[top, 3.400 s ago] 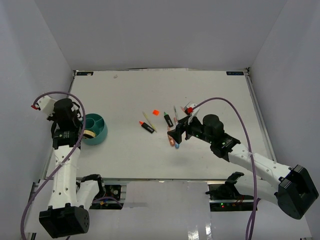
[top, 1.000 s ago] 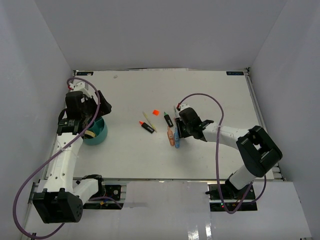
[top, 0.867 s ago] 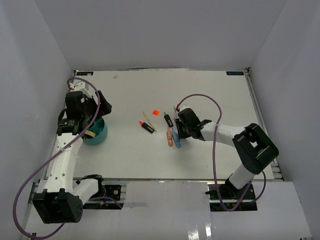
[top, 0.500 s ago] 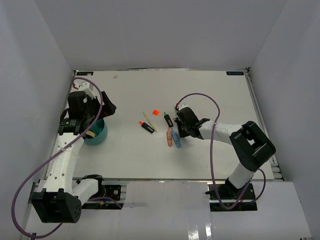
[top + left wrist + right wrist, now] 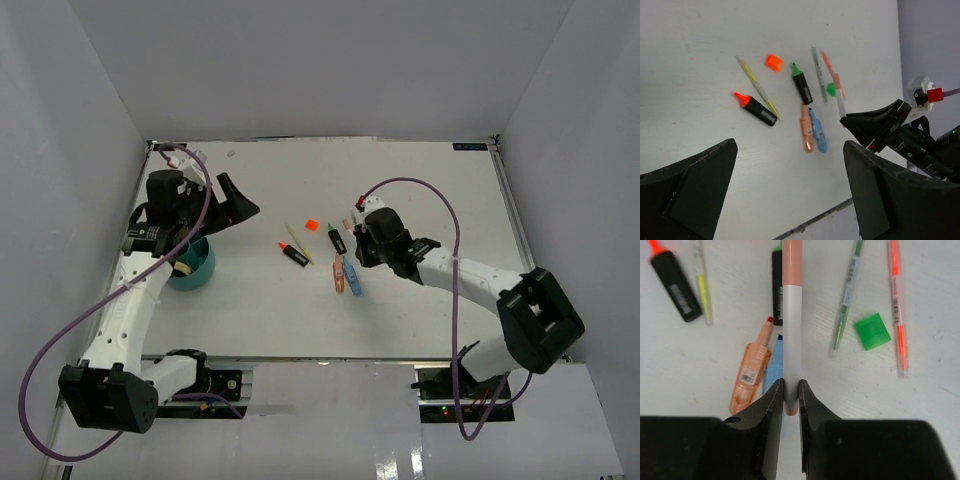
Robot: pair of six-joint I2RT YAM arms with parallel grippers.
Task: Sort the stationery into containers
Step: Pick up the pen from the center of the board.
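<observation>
My right gripper (image 5: 791, 390) is shut on a white and peach pen (image 5: 791, 315) that points straight out from the jaws, over the scattered stationery. From above, this gripper (image 5: 357, 240) sits right of the pile. Under it lie an orange highlighter (image 5: 747, 375), a blue one (image 5: 352, 277), a green-capped black marker (image 5: 801, 86), an orange-capped black marker (image 5: 294, 253), a green pen (image 5: 847, 290), a red pen (image 5: 896, 305) and a green square (image 5: 872, 330). The teal tub (image 5: 205, 265) stands at the left. My left gripper (image 5: 235, 205) hangs open and empty, right of the tub.
A yellow pen (image 5: 757, 87) and an orange square (image 5: 773, 62) lie at the left of the pile. A tan loop (image 5: 181, 267) shows inside the tub. The table's near edge (image 5: 810, 220) runs below the left gripper's fingers (image 5: 890, 190). White walls enclose the table.
The right gripper closed on the white and peach pen and drew back a little to the right. The left arm swung from the tub toward the middle of the table, its gripper opening.
</observation>
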